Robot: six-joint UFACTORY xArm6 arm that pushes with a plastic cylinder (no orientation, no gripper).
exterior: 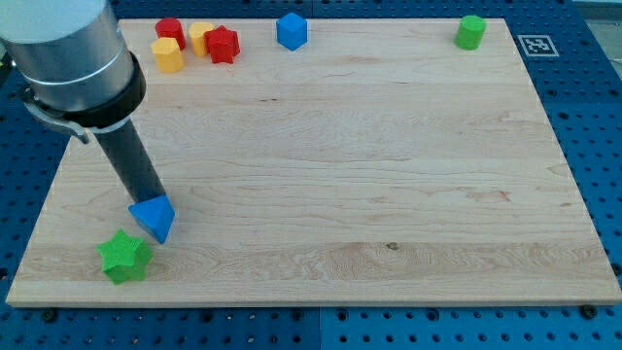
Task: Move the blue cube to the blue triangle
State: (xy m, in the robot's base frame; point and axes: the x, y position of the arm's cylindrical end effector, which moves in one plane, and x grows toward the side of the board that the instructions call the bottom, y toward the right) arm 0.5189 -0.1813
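Note:
The blue cube [292, 30] sits near the view's top edge, a little left of centre. The blue triangle [154, 216] lies near the view's bottom left. My tip [150, 197] rests at the triangle's upper edge, touching or nearly touching it, far from the blue cube. The rod rises up-left to the grey arm body [70, 58].
A red cylinder [170, 30], two yellow blocks [168, 54] [200, 36] and a red star [223, 45] cluster at the view's top left. A green star [125, 257] lies below-left of the triangle. A green cylinder [471, 31] stands at the top right.

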